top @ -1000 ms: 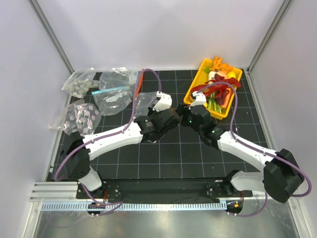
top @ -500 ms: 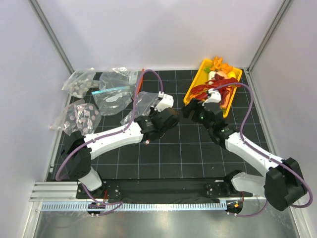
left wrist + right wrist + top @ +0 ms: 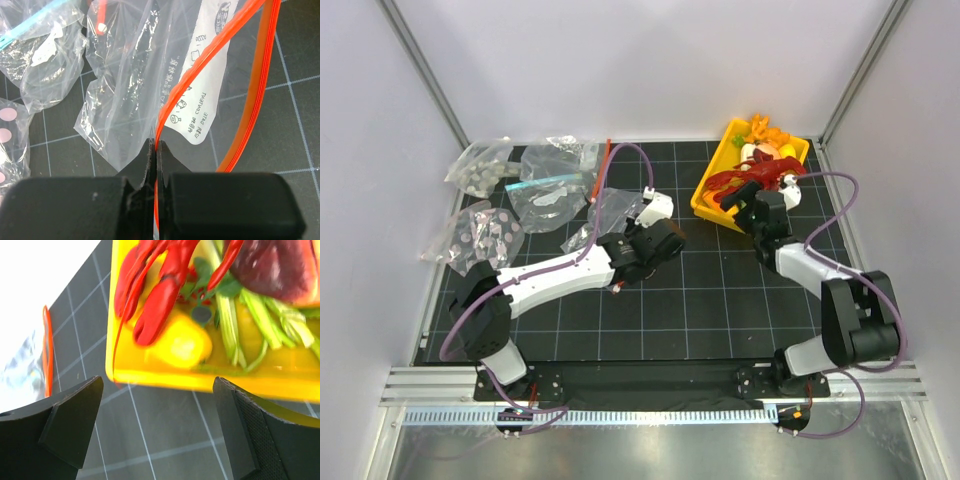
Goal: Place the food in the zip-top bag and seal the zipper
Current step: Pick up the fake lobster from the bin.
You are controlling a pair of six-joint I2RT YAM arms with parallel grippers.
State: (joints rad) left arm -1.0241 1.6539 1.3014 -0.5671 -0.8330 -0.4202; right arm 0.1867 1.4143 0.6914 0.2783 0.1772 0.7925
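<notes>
Since a second ago: the right arm (image 3: 800, 265) has folded back from mid-mat. Its right gripper (image 3: 157, 385) now sits at the near edge of the yellow plastic tray (image 3: 703, 207), jaws spread wider than before with nothing between them. The left arm (image 3: 550, 278) has barely moved. The left gripper (image 3: 156, 147) keeps its jaws clamped on the thin red-orange zipper (image 3: 210, 55).

Black gridded mat (image 3: 720, 320), matt, covers the table.

Crinkly clear zip-top bag (image 3: 610, 210) lies left of centre, just beyond the left gripper. Its mouth is open and its body is slack and wrinkled, with a white printed label showing through. The zipper runs roughly near to far. Its two strips come together at the far end: one rises straight from the jaws, and the other bows out to the right.

Glossy red plastic lobster (image 3: 160, 295) lies in the tray at the far right. Its body runs along the tray, and its claws point to the near-left rim, toward the open right gripper.

Beside the claws sits a smooth rounded yellow piece (image 3: 182, 342). To the right of it are ribbed green leek stalks (image 3: 235, 325) and a shiny dark red-purple slab (image 3: 275, 270).

Clear bags of pale discs (image 3: 480, 235) lie at the far left.
</notes>
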